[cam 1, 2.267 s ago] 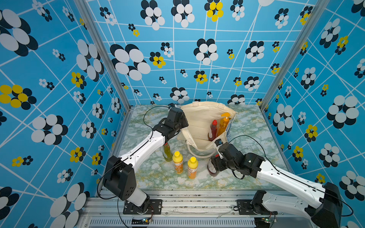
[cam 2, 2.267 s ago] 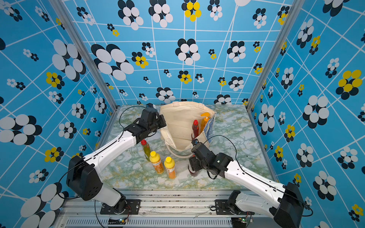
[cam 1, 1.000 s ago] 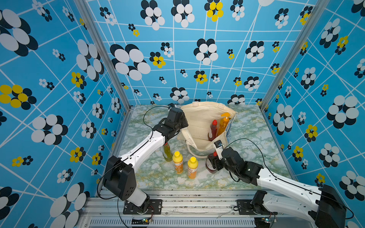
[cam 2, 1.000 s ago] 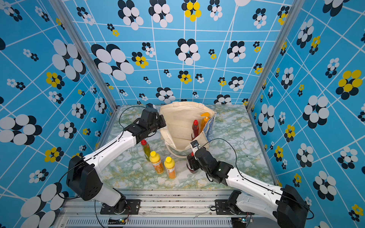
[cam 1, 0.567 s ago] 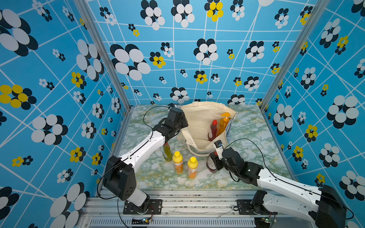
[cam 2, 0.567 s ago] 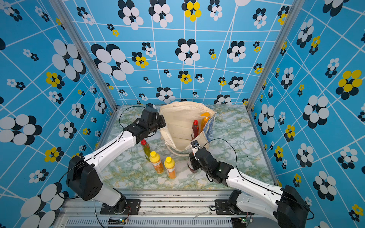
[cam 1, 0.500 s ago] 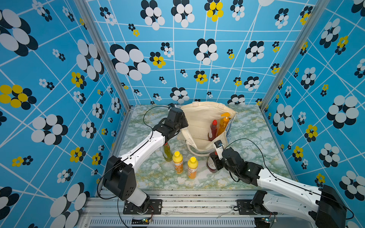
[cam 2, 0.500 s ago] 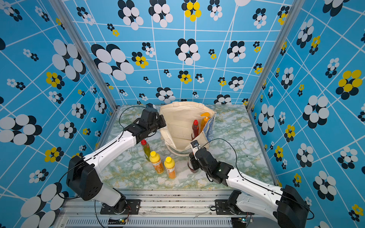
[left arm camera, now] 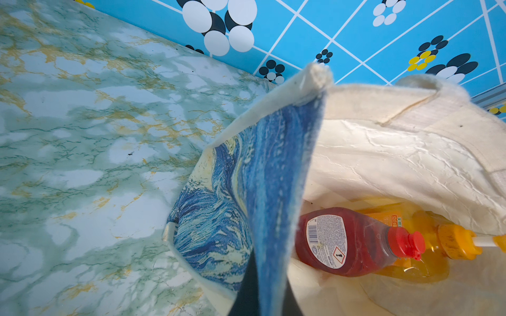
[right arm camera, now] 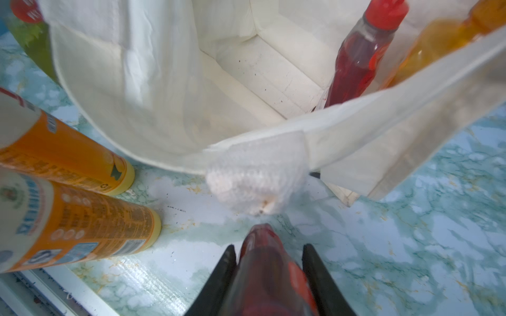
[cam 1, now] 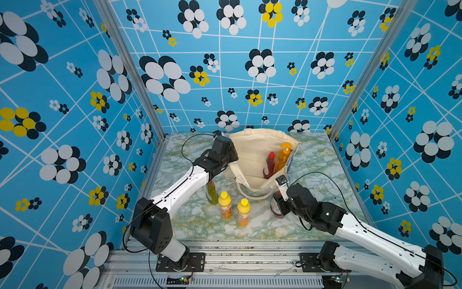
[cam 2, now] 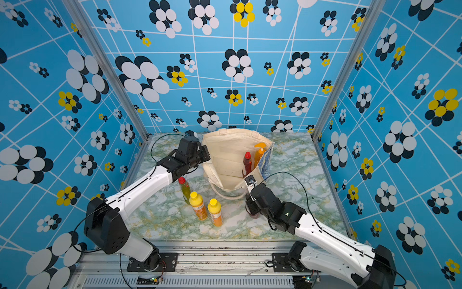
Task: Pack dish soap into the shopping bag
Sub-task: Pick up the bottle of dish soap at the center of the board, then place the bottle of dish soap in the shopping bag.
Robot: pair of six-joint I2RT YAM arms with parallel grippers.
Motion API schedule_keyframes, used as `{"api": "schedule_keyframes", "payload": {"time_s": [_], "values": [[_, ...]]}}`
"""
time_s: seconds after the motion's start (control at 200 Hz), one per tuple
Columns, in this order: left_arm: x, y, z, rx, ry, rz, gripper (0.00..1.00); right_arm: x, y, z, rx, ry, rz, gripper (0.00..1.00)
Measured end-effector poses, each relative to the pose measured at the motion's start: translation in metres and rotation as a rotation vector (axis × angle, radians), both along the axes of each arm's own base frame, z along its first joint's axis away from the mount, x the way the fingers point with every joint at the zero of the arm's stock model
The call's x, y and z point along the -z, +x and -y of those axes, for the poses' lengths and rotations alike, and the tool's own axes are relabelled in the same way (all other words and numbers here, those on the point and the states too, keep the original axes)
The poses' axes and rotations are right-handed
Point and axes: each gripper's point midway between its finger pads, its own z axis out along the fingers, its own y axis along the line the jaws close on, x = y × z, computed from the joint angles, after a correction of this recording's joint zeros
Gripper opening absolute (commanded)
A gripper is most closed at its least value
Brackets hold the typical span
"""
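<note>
We see a worktop [cam 1: 312,160] with a marble look, pale with green and gold veins. Blue walls [cam 1: 250,62] rise from its left, back and right edges, crossed by white lines and scattered with black, white and yellow flowers. Silver metal posts [cam 1: 133,75] stand at its two back corners. Along the front edge runs a metal rail [cam 1: 250,250], with a slotted grille [cam 1: 250,281] below it. In the right wrist view we make out small dark specks [right arm camera: 175,209] on the worktop.
</note>
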Motion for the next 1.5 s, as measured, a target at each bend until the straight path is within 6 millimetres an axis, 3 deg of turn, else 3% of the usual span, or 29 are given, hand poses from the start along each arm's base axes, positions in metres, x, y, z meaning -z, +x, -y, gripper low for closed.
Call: {"api": "schedule_keyframes", "payload": {"time_s": [0.16, 0.285, 0.655, 0.855, 0.995, 1.305, 1.5], "values": [[0.000, -0.001, 0.002, 0.012, 0.002, 0.001, 0.00, -0.090, 0.008, -0.003, 0.028, 0.093, 0.094, 0.00], [-0.001, 0.000, 0.003, 0.018, 0.001, 0.005, 0.00, -0.141, 0.018, -0.008, 0.063, 0.139, 0.126, 0.00], [-0.004, 0.000, 0.007, 0.037, -0.017, 0.013, 0.00, -0.202, 0.062, -0.061, 0.079, 0.177, 0.123, 0.00], [-0.006, 0.000, 0.012, 0.052, -0.030, 0.022, 0.00, -0.236, 0.080, -0.075, 0.097, 0.195, 0.174, 0.00], [-0.004, -0.001, 0.014, 0.065, -0.040, 0.024, 0.00, -0.219, 0.098, -0.079, 0.141, 0.134, 0.180, 0.00], [0.000, -0.001, 0.017, 0.076, -0.051, 0.031, 0.00, -0.114, 0.153, -0.086, 0.253, -0.034, 0.090, 0.00], [-0.001, -0.001, 0.020, 0.089, -0.064, 0.037, 0.00, -0.084, 0.176, -0.103, 0.301, -0.032, 0.108, 0.00]]}}
